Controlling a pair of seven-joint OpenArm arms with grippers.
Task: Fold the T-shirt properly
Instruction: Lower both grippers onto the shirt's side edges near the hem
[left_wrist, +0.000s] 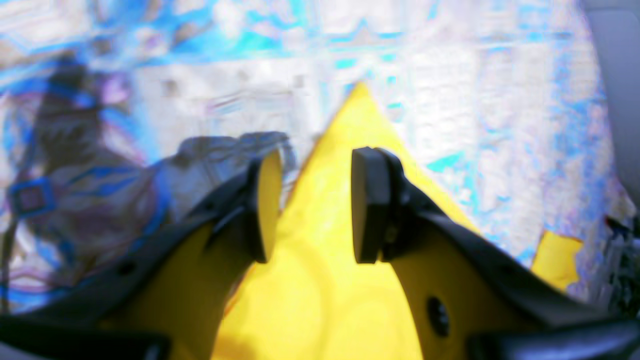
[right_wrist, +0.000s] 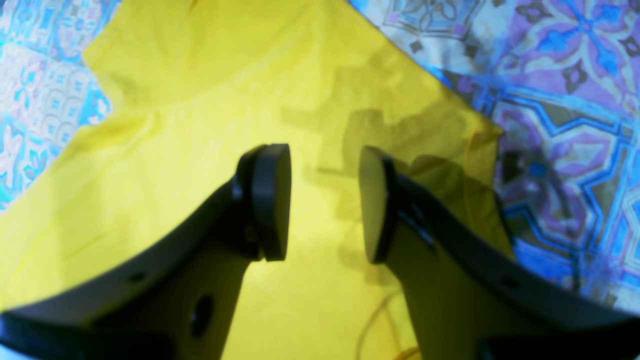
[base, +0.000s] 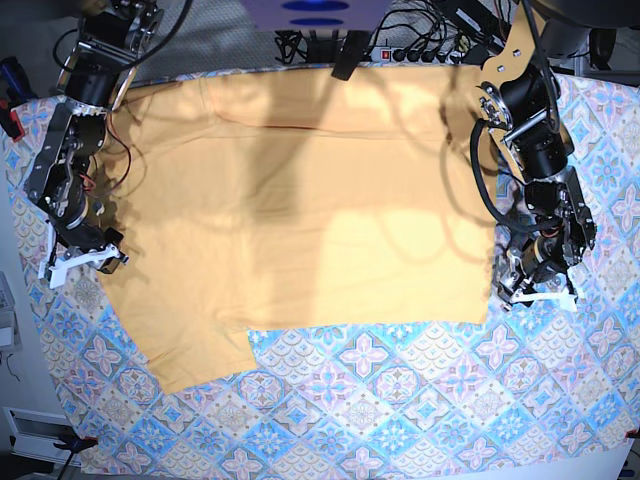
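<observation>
The pale yellow-orange T-shirt (base: 300, 200) lies spread flat on the patterned tablecloth (base: 400, 400), one sleeve (base: 190, 350) reaching toward the front left. My left gripper (base: 540, 295) hovers at the shirt's right edge. In the left wrist view it (left_wrist: 315, 205) is open, and a pointed corner of the T-shirt (left_wrist: 350, 130) runs under the gap. My right gripper (base: 80, 262) sits at the shirt's left edge. In the right wrist view it (right_wrist: 322, 202) is open too, just above the flat T-shirt (right_wrist: 200, 125), with nothing pinched.
The blue-and-pink tablecloth (right_wrist: 560, 100) covers the whole table. Cables and a power strip (base: 420, 45) run along the back edge. Both arm bases stand at the back corners. A small separate patch of yellow cloth (left_wrist: 555, 257) shows to the right of the left gripper.
</observation>
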